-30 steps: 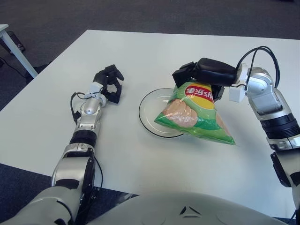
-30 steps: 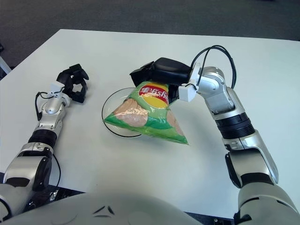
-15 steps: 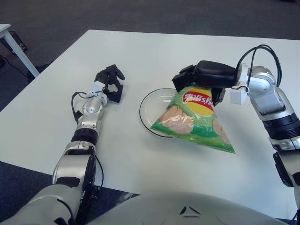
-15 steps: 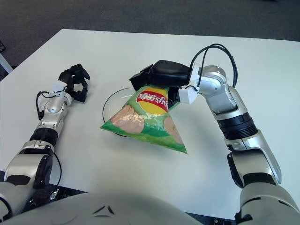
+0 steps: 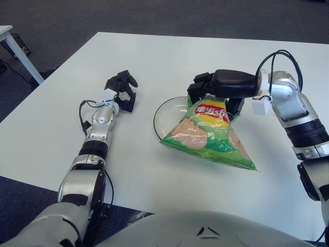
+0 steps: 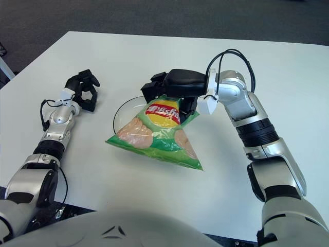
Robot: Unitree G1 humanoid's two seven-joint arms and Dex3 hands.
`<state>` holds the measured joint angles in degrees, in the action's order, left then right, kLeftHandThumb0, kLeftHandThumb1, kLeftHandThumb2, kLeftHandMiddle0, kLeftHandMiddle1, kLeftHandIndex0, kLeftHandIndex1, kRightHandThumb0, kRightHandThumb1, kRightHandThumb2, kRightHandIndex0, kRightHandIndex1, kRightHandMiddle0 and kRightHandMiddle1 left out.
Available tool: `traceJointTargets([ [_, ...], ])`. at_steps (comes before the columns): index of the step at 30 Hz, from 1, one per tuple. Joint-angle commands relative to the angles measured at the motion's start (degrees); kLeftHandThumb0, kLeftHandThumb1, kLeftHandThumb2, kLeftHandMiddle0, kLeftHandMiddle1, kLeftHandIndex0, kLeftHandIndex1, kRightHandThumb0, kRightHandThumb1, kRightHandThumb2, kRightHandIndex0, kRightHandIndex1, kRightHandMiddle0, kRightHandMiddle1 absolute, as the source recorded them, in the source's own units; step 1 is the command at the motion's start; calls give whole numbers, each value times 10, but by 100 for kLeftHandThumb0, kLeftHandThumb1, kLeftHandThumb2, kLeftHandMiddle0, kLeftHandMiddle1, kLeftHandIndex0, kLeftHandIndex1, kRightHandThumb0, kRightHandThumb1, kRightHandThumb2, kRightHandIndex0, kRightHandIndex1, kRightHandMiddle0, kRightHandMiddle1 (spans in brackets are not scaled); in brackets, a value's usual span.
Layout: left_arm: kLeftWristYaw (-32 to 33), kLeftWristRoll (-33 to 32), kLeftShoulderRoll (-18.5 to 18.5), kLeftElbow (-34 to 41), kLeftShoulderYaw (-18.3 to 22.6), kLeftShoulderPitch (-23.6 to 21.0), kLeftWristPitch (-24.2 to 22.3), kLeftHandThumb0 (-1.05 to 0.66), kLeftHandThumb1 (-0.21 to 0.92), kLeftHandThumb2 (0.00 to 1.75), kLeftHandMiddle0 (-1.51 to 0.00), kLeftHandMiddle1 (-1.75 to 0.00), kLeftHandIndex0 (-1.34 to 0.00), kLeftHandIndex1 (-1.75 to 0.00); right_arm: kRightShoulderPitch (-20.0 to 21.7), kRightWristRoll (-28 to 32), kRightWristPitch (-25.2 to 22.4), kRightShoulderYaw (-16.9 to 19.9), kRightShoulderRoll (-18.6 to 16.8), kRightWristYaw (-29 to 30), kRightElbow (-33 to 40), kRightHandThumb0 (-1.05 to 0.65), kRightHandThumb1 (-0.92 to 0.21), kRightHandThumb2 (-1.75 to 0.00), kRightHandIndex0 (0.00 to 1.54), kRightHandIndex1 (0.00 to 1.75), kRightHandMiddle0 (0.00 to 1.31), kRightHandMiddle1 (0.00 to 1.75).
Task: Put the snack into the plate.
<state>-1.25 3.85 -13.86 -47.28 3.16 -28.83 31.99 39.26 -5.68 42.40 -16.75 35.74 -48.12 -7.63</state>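
A green bag of chips (image 5: 208, 134) hangs from my right hand (image 5: 211, 92), which is shut on its top edge. The bag lies tilted over the right half of a clear glass plate (image 5: 167, 116) and reaches past the rim onto the table toward me. In the right eye view the bag (image 6: 154, 135) covers most of the plate (image 6: 123, 110). My left hand (image 5: 122, 90) rests on the table to the left of the plate, fingers curled and empty.
The white table (image 5: 154, 56) stretches wide behind and to the left of the plate. Its left edge drops to dark carpet, where a white table leg (image 5: 18, 54) stands. A black cable (image 5: 280, 56) loops over my right wrist.
My right hand has barely moved. The bag now covers more of the plate and lies flatter. My left hand has not moved.
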Motion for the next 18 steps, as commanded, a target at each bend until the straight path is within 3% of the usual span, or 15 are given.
traceJointTargets([
  [1, 22, 21, 34, -39, -20, 77, -10, -1, -12, 175, -91, -175, -80, -159, 20, 4, 34, -5, -5, -4, -19, -45, -38, -101, 5, 92, 1, 116],
  [8, 49, 40, 34, -40, -27, 76, -9, -1, -9, 175, -89, -175, -76, -166, 47, -44, 100, -9, 2, 4, -62, -61, -60, -79, 3, 63, 0, 86],
  [17, 64, 53, 35, -26, -37, 81, -17, -1, -9, 175, -89, -175, -76, -166, 65, -75, 133, -7, 1, 19, -94, -67, -79, -62, 1, 40, 0, 59],
  [18, 61, 52, 35, -23, -37, 81, -19, -1, -12, 175, -91, -175, -81, -158, 68, -78, 136, -7, 1, 22, -98, -69, -83, -58, 0, 34, 0, 54],
])
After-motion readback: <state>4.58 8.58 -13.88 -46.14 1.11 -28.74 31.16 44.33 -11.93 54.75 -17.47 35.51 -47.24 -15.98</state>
